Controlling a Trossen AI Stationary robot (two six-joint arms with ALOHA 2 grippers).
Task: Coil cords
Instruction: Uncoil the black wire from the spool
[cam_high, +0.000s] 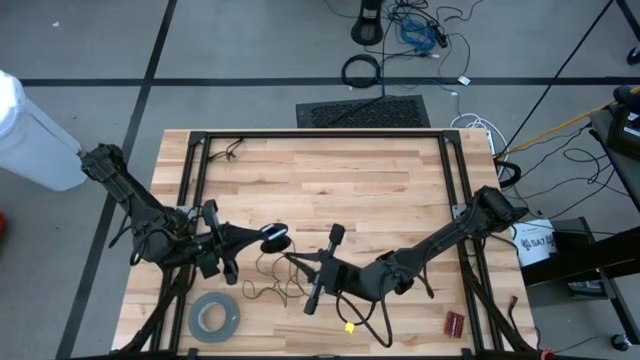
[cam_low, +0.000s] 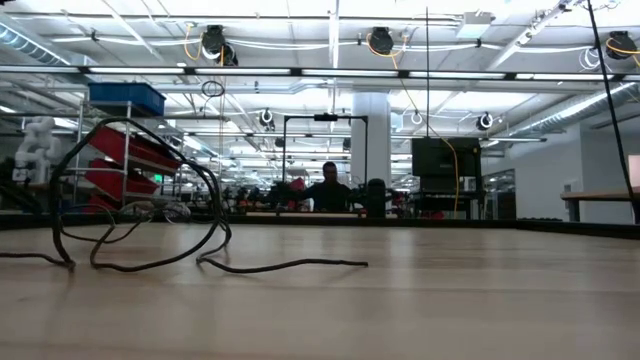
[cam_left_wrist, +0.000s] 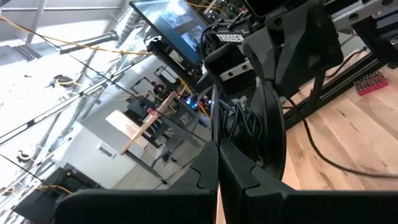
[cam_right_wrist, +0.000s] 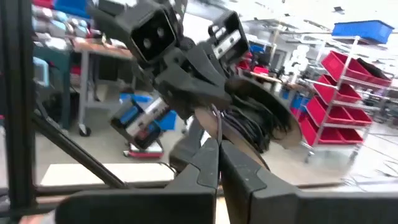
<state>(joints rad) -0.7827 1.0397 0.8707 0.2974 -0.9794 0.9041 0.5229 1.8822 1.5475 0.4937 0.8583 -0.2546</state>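
While the left gripper (cam_high: 262, 238) clamps the disc (cam_high: 274, 237), the right gripper (cam_high: 290, 257) (fingers closed) pinches the wire (cam_high: 268, 290).

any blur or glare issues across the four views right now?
High view: even light, the thin wire hard to trace on the wood grain. Low view: ceiling lamps glare, near tabletop soft, wire loops dark against the light. Left wrist view: windows blown out, left gripper close and dark. Right wrist view: motion-smeared, right gripper excepted.
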